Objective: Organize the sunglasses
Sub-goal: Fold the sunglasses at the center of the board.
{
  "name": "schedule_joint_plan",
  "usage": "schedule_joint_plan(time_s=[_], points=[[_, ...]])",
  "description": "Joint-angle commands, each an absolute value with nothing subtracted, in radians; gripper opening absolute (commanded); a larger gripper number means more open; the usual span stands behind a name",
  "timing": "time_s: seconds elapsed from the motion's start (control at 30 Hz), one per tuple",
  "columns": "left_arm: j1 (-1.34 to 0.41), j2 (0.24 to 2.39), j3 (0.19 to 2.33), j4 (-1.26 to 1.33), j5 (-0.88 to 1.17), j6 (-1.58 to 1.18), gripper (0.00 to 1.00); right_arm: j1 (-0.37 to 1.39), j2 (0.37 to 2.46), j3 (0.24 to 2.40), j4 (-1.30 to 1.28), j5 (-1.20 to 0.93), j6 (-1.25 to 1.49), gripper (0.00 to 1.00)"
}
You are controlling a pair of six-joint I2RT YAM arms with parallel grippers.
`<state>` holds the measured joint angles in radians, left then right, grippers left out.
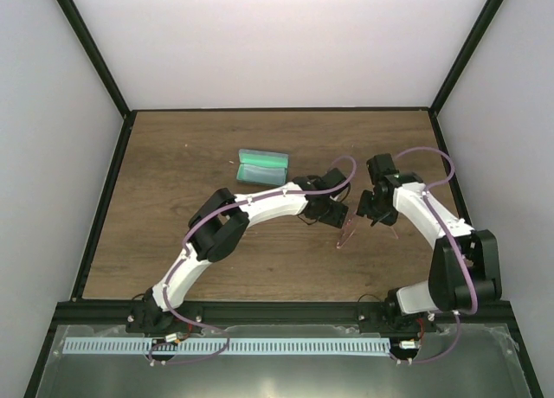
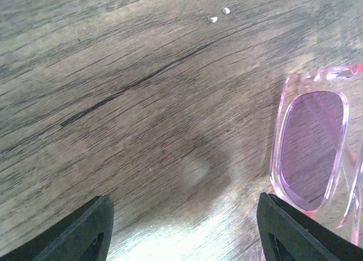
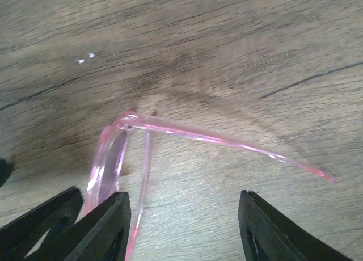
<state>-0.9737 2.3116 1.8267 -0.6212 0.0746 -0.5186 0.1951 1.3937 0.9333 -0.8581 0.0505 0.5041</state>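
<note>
Two grippers crowd one spot on the right half of the table (image 1: 173, 199), and the sunglasses (image 2: 312, 147) lie on the wood between them, held by neither. The left gripper (image 2: 184, 198) hangs with its jaws spread over bare wood. The pink front frame sits off to its right, one lens just beside the right finger rather than in the gap. The right gripper (image 3: 182, 196) is also released, jaws wide. From its wrist the front frame is seen nearly edge-on, close beside its left finger. One temple (image 3: 238, 144) is splayed out across the view, and the other temple (image 3: 144, 176) runs down into the gap, just inside the left finger and not pinched. From above, the front frame's long line runs roughly near to far. The right gripper looks better placed, since it already straddles a temple. The green-lined case (image 1: 262, 165) sits open, well apart, to the far left.
</note>
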Motion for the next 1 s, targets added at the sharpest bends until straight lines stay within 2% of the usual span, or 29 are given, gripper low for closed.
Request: schedule_joint_plan(time_s=[0.0,0.27,0.4,0.5,0.77,0.97], points=[[-0.961,2.320,1.796,-0.719,0.070,-0.509,0.72,0.181,1.422,0.977,-0.856,0.144,0.491,0.55],[-0.942,2.260,1.776,-0.737,0.038,-0.482,0.72,0.077,1.513,1.000,-0.810,0.164,0.467,0.57],[-0.944,2.165,1.707,-0.709,0.037,-0.413,0.88,0.053,1.541,0.994,-0.763,0.165,0.396,0.58],[-0.944,2.129,1.682,-0.698,0.051,-0.386,0.90,0.052,1.558,0.983,-0.745,0.155,0.382,0.58],[-0.951,2.154,1.682,-0.678,0.131,-0.391,0.90,0.052,1.583,0.953,-0.739,0.083,0.429,0.43],[-0.977,2.167,1.678,-0.673,0.148,-0.405,0.90,0.052,1.560,0.903,-0.718,-0.007,0.482,0.40]])
